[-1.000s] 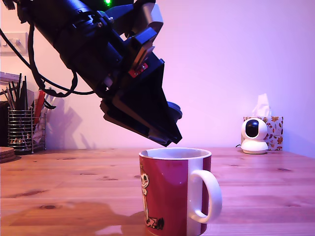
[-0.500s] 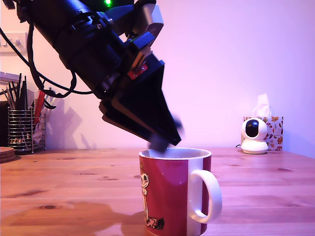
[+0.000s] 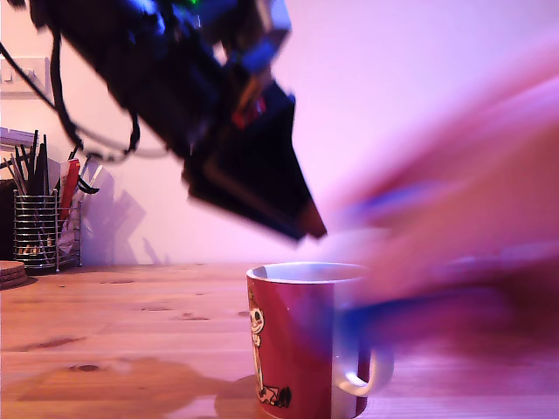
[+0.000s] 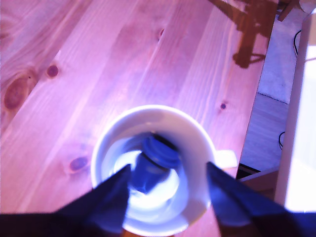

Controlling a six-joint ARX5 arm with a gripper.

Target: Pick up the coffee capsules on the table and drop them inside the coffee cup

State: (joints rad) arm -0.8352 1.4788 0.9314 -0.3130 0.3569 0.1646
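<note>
The coffee cup (image 3: 293,340), dark red with a white stripe and white handle, stands on the wooden table (image 3: 131,323). From above, its white rim (image 4: 111,143) rings a blue coffee capsule (image 4: 153,160) lying inside on its side. My gripper (image 3: 307,229) hangs tilted just over the cup's mouth. In the wrist view the gripper (image 4: 168,170) is open, its two dark fingers (image 4: 116,190) spread either side of the capsule and holding nothing. No other capsule shows.
A person's blurred hand and arm (image 3: 454,253) sweep in from the exterior view's right, right by the cup's handle. A wire holder with utensils (image 3: 35,231) and stacked coasters (image 3: 10,272) stand at the far left. The table's edge (image 4: 256,113) and floor show beyond the cup.
The capsule that was at my fingertips has dropped into the cup, and the gripper has lifted slightly. A blurred hand has come in from the right, covering the small camera and tissue box.
</note>
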